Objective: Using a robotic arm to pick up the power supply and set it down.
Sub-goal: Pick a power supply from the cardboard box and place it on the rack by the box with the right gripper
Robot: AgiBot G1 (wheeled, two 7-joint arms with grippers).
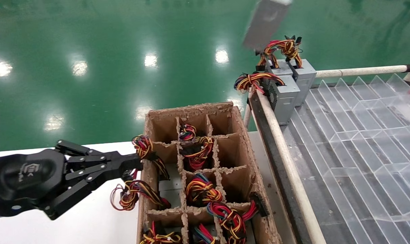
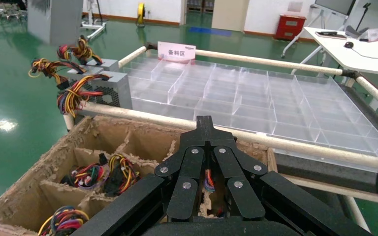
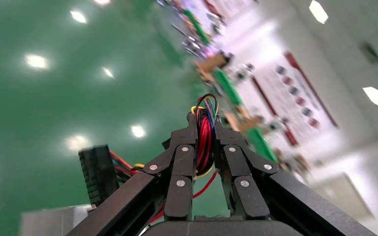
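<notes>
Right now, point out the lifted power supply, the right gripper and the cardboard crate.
power supply [image 1: 266, 22], head view, grey side face.
right gripper [image 3: 205, 129], right wrist view, between fingertips.
cardboard crate [image 1: 190, 110], head view, far rim.

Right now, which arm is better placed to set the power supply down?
Right. The right tool is shut on the red wire bundle, and the power supply hangs in the air. The left tool is shut, low beside the cardboard box.
</notes>
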